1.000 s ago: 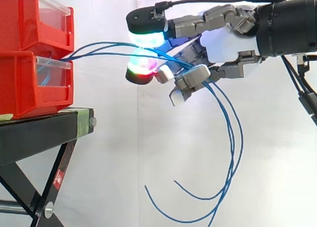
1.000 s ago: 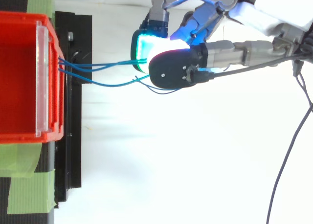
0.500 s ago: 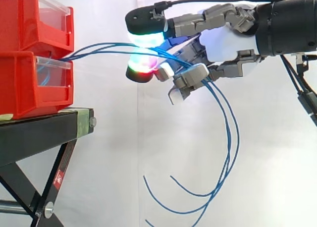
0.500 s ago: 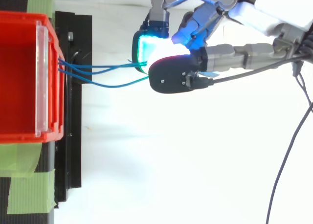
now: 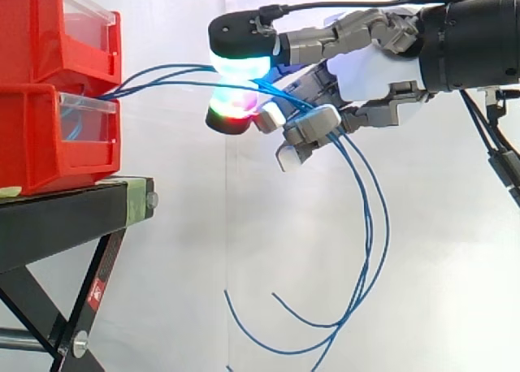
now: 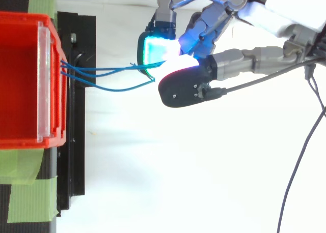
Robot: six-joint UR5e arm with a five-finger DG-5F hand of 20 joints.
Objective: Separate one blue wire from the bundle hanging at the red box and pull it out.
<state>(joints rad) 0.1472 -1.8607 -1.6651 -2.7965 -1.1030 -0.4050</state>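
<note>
"Could you tell how many of the blue wires (image 5: 175, 83) the hand (image 5: 366, 71) had pinched?"

"No. Between its glowing pads (image 5: 240, 63) the strands ran too close together, and behind its curled fingers they were hidden."

"And left of the hand, where they started?"

"Lost in the slot between the red bins (image 5: 49, 136), which were themselves cut off at the left edge."

"The loose ends?"

"Below the hand, some ran off the bottom edge in the side view. From above, the hand covered the hanging part."

"The arm?"

"Cut off at the right edge, beyond the hand."
</note>
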